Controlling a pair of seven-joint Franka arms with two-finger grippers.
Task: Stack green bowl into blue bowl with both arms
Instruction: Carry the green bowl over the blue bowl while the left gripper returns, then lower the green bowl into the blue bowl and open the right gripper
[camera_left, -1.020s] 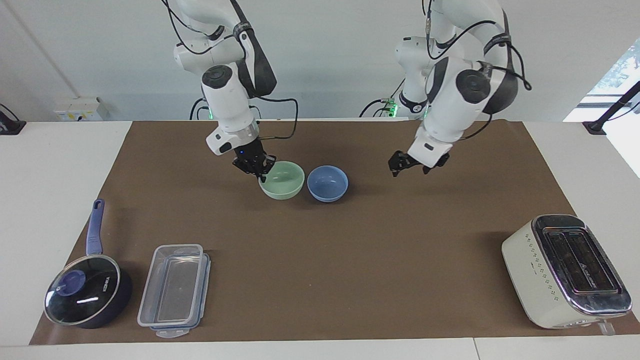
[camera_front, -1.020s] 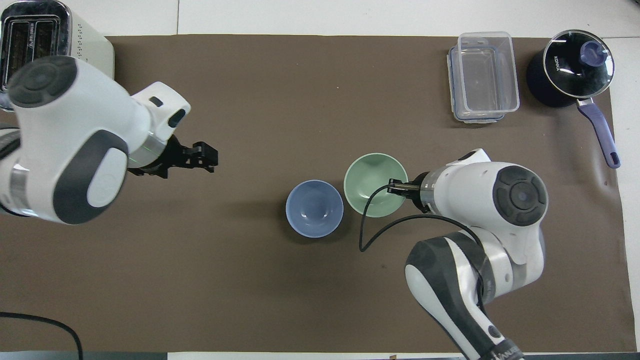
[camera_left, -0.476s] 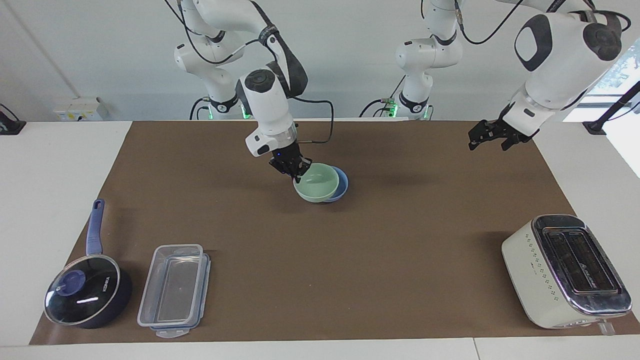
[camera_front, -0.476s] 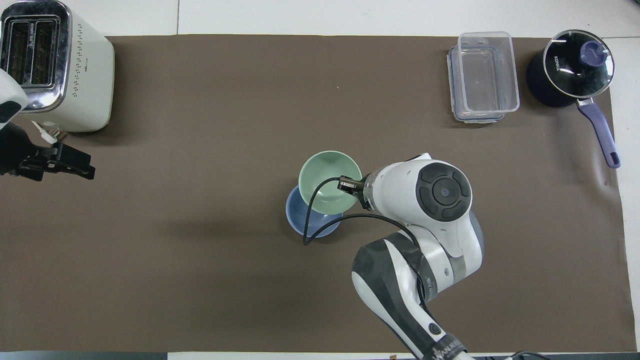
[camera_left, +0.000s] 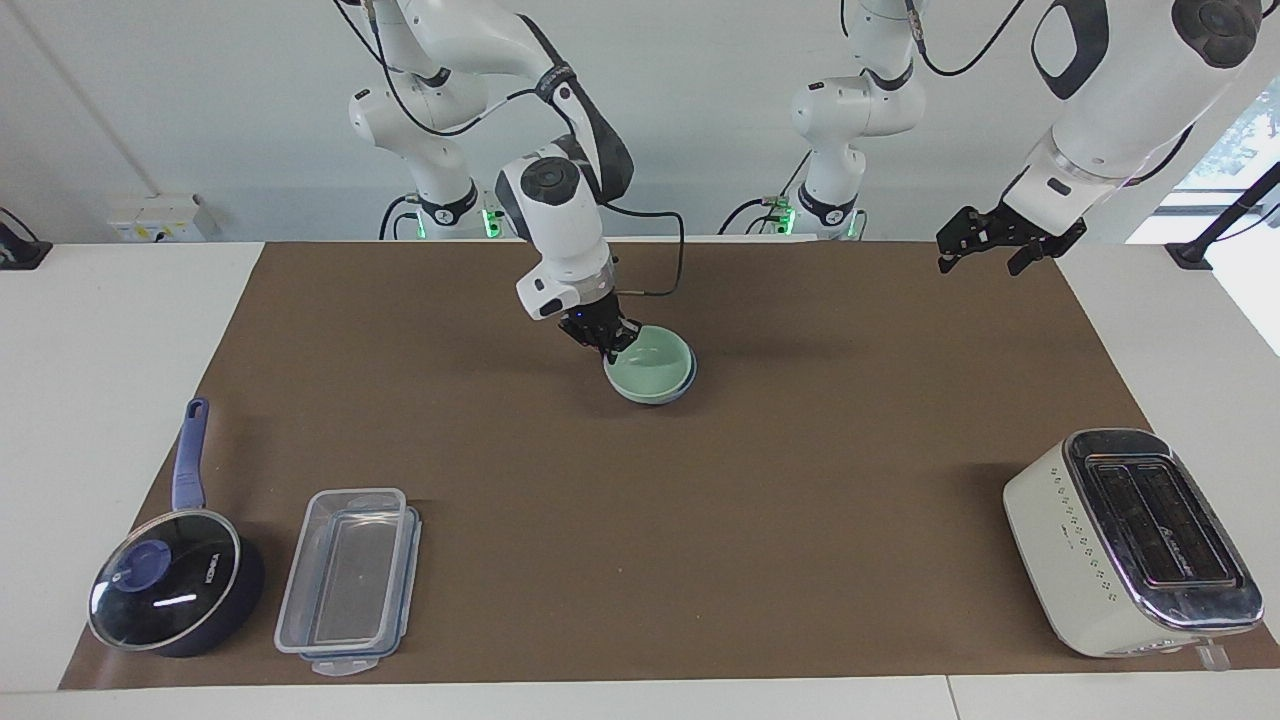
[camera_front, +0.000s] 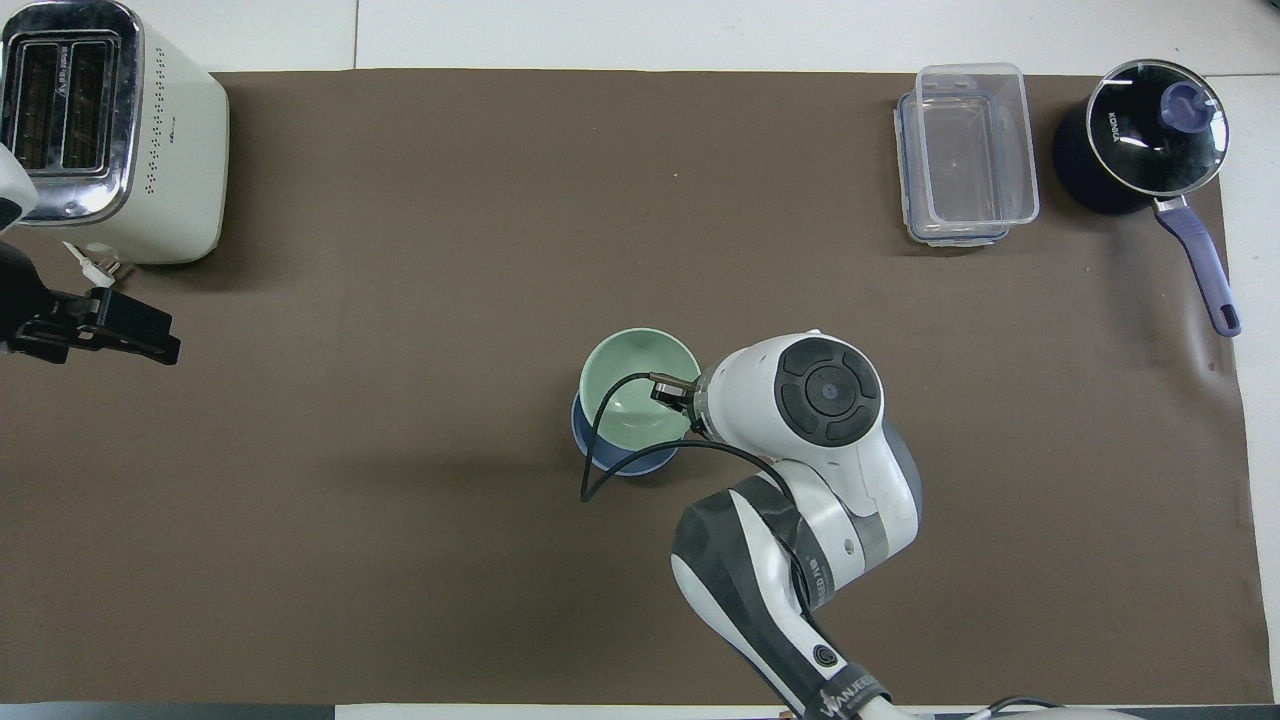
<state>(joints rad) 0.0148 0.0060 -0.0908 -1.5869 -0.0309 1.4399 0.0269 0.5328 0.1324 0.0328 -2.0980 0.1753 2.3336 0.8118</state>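
Note:
My right gripper (camera_left: 607, 342) is shut on the rim of the green bowl (camera_left: 648, 366) on the side toward the right arm's end. The green bowl sits low over the blue bowl (camera_left: 689, 377), covering nearly all of it; only a sliver of blue rim shows. I cannot tell whether it rests fully inside. In the overhead view the green bowl (camera_front: 632, 385) overlaps the blue bowl (camera_front: 618, 462), with the right gripper (camera_front: 668, 391) at its rim. My left gripper (camera_left: 990, 243) is open and empty, raised over the mat's corner at the left arm's end; it also shows in the overhead view (camera_front: 125, 330).
A white toaster (camera_left: 1130, 540) stands far from the robots at the left arm's end. A clear lidded container (camera_left: 345, 580) and a dark blue lidded saucepan (camera_left: 170, 590) stand far from the robots at the right arm's end. A brown mat (camera_left: 700, 520) covers the table.
My right gripper carried the green bowl sideways from beside the blue bowl to over it and lowered it. My left arm drew back and up toward its own end of the table.

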